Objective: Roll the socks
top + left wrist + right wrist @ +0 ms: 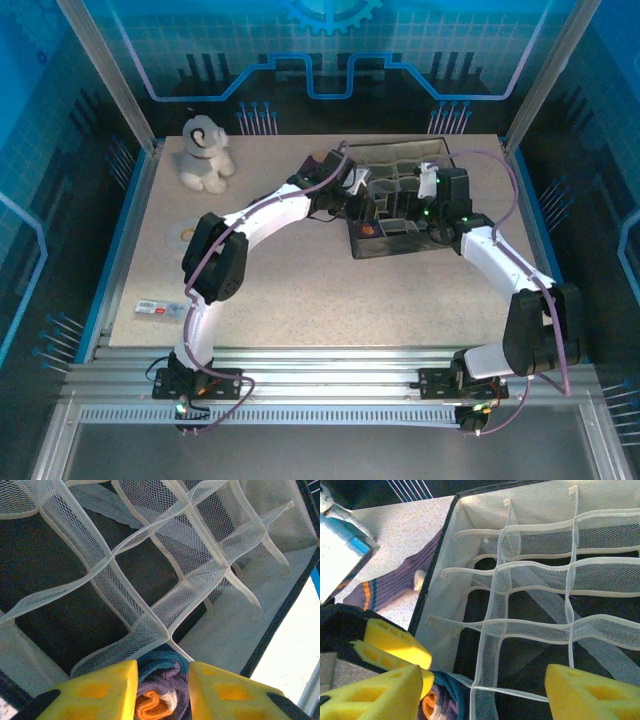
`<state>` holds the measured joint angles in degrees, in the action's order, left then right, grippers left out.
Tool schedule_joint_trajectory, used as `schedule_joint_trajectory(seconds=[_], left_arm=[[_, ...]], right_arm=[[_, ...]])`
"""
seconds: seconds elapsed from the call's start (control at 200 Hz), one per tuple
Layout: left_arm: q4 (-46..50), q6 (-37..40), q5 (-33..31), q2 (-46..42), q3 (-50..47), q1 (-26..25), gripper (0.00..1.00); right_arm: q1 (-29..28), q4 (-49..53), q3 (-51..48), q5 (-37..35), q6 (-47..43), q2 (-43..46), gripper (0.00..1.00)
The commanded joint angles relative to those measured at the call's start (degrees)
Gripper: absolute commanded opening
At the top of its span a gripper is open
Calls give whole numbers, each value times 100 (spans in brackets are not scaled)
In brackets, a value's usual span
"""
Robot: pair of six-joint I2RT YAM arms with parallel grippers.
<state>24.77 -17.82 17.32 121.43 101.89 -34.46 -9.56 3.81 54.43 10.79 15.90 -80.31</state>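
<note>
A rolled sock, purple with an orange cuff and teal at its outside, sits in a corner cell of the mesh organizer box. My left gripper stands over that cell with its yellow fingers parted just above the roll. The same roll lies beside my right gripper, which hangs open over the neighbouring cells, astride a mesh divider. A second sock, purple with an orange band, lies flat on the table just outside the box wall. From above, both grippers, left and right, are at the box.
A grey plush toy sits at the table's back left. A pale round object lies at the left, and a small packet near the front left edge. The organizer's other cells hold nothing.
</note>
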Motion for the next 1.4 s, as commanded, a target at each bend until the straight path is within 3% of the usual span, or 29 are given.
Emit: schedule_joint_trajectory(seconds=[0.0,0.19,0.37,0.485,0.751,1.041,1.396], left_arm=[[441,337,-271,-488,99,15,32],[699,577,-581,-957,58,224,37],[927,544,-868,-1369,-494,856,39],[1129,709,-1012,-1380,-645,1371,40],[1483,934,-970,-568,-92,2438,38],[1834,1053,-968,684,943,2889,35],[1965,887,-945,1120,1035,2989,26]], right_arm=[[28,409,92,-145,-49,258,65],[-443,762,164,-517,-73,428,64],[-1446,907,291,-1060,-16,236,63],[-2084,1095,679,-1567,425,-275,62],[-3146,1257,1771,-1641,557,-2027,59],[-2835,1824,2550,-1664,203,-3273,59],[-1774,1956,2533,-1736,-284,-3497,59]])
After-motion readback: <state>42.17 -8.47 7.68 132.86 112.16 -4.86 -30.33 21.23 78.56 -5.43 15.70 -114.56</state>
